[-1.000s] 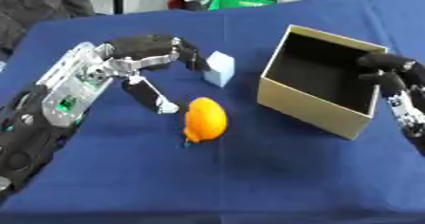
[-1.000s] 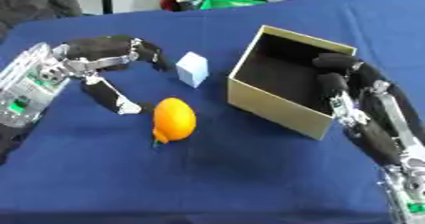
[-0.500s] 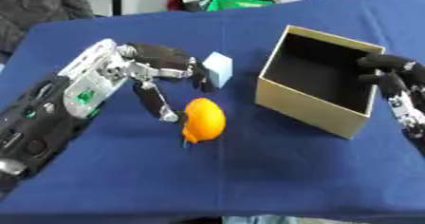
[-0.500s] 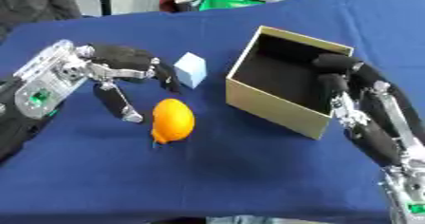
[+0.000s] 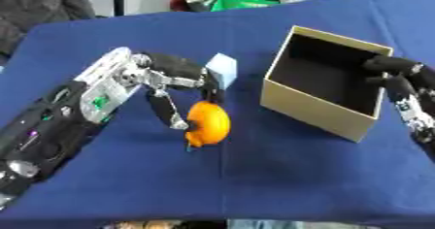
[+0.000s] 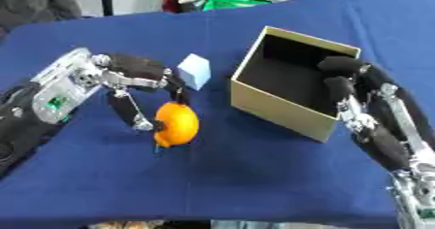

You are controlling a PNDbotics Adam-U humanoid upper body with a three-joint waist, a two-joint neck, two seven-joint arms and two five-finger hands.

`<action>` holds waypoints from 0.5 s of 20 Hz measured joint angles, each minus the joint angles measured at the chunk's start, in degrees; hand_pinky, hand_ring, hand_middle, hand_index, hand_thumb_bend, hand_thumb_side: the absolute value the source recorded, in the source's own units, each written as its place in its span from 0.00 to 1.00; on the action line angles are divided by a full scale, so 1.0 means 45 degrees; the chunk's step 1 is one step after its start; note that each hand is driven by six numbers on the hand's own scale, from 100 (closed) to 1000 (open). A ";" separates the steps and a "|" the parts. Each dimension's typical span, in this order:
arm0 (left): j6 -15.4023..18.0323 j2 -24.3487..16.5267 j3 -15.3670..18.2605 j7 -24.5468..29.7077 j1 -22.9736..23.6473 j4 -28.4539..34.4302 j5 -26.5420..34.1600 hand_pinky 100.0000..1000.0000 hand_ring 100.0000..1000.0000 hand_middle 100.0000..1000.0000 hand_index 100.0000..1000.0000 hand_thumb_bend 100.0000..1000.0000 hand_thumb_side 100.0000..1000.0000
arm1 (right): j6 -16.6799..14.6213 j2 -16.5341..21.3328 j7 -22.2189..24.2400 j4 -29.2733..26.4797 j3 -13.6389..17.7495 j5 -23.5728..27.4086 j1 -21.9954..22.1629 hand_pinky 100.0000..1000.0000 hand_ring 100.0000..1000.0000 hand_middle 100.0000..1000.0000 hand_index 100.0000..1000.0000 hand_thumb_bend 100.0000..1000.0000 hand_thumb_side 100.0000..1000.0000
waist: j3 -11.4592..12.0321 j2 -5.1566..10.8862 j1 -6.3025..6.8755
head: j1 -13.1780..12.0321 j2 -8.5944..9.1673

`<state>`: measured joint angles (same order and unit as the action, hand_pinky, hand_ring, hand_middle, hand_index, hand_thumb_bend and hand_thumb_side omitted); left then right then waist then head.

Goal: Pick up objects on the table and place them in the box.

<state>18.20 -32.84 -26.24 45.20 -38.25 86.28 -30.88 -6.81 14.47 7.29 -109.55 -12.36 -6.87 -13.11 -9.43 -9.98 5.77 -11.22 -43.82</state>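
In the left eye view, our left robot hand (image 5: pixel 174 80) sits at centre left of the frame, thumb and fingers spread around the orange (image 5: pixel 208 123). The thumb tip looks to touch the fruit's left side and the fingers curve over its top, so we judge the grasp is closing but not yet complete; the orange rests on the blue surface (image 5: pixel 255 184). Just above the fingers lies a pale blue cube (image 5: pixel 222 70), also on the cloth. The box (image 5: pixel 327 89) stands open at centre right, and what we see of its dark inside shows nothing in it.

In the right eye view, our right robot hand (image 6: pixel 344 80) is at the right of the frame, fingers curled over the box's near-right rim, apparently steadying it. The orange (image 6: pixel 176 124) shows below the left hand's fingers, with the cube (image 6: pixel 194 71) just beyond them.

As we read it, nothing is packed yet: the orange must be lifted and carried right into the box, then the cube follows.
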 measured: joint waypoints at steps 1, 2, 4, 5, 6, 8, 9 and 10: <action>0.0000 0.0039 -0.0011 0.0000 -0.0001 -0.0091 -0.0013 0.71 0.62 0.56 0.76 0.13 0.00 | 0.0000 0.0000 0.0000 0.0000 0.0000 0.0000 0.0000 0.78 0.88 0.73 0.81 0.00 0.69 | 0.0000 -0.0002 -0.0002 | 0.0000 0.0000; 0.0010 0.0081 -0.0011 -0.0010 -0.0002 -0.0190 -0.0035 0.70 0.59 0.52 0.72 0.09 0.00 | 0.0000 0.0000 0.0000 0.0000 0.0000 0.0001 -0.0001 0.78 0.88 0.73 0.81 0.00 0.69 | 0.0000 -0.0002 -0.0003 | 0.0000 0.0000; 0.0093 0.0157 -0.0004 -0.0093 -0.0003 -0.0391 -0.0079 0.67 0.54 0.42 0.63 0.01 0.00 | 0.0000 0.0000 0.0001 0.0000 0.0000 0.0005 -0.0001 0.78 0.88 0.73 0.81 0.00 0.69 | 0.0000 -0.0002 -0.0008 | 0.0000 0.0000; 0.0163 0.0189 0.0003 -0.0169 -0.0005 -0.0487 -0.0093 0.66 0.51 0.37 0.58 0.00 0.00 | 0.0001 0.0000 0.0001 0.0000 0.0000 0.0009 -0.0001 0.78 0.88 0.73 0.81 0.00 0.69 | 0.0001 -0.0002 -0.0010 | 0.0000 0.0000; 0.0228 0.0229 0.0030 -0.0300 -0.0015 -0.0591 -0.0102 0.65 0.50 0.35 0.56 0.00 0.00 | 0.0001 0.0000 0.0001 0.0000 0.0000 0.0016 -0.0002 0.78 0.88 0.73 0.81 0.00 0.69 | 0.0001 -0.0002 -0.0010 | 0.0000 0.0000; 0.0339 0.0239 0.0110 -0.0670 -0.0053 -0.0790 -0.0111 0.65 0.49 0.33 0.54 0.00 0.00 | 0.0001 0.0000 0.0001 0.0000 0.0000 0.0026 -0.0002 0.78 0.88 0.73 0.81 0.00 0.69 | 0.0000 -0.0002 -0.0011 | 0.0001 0.0000; 0.0395 0.0240 0.0159 -0.0861 -0.0097 -0.0869 -0.0111 0.65 0.49 0.33 0.54 0.00 0.00 | 0.0001 0.0000 0.0001 0.0000 0.0000 0.0032 -0.0002 0.78 0.88 0.73 0.81 0.00 0.69 | 0.0000 -0.0002 -0.0014 | 0.0002 0.0000; 0.0438 0.0240 0.0230 -0.1042 -0.0154 -0.0918 -0.0112 0.65 0.49 0.33 0.53 0.00 0.00 | 0.0001 0.0000 0.0001 0.0000 0.0000 0.0034 -0.0002 0.78 0.88 0.73 0.81 0.00 0.69 | -0.0001 -0.0002 -0.0016 | 0.0003 0.0000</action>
<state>20.17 -31.76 -25.20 40.52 -38.94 82.15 -31.38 -6.81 14.47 7.30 -109.54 -12.36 -6.72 -13.12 -9.44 -9.99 5.70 -11.21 -43.82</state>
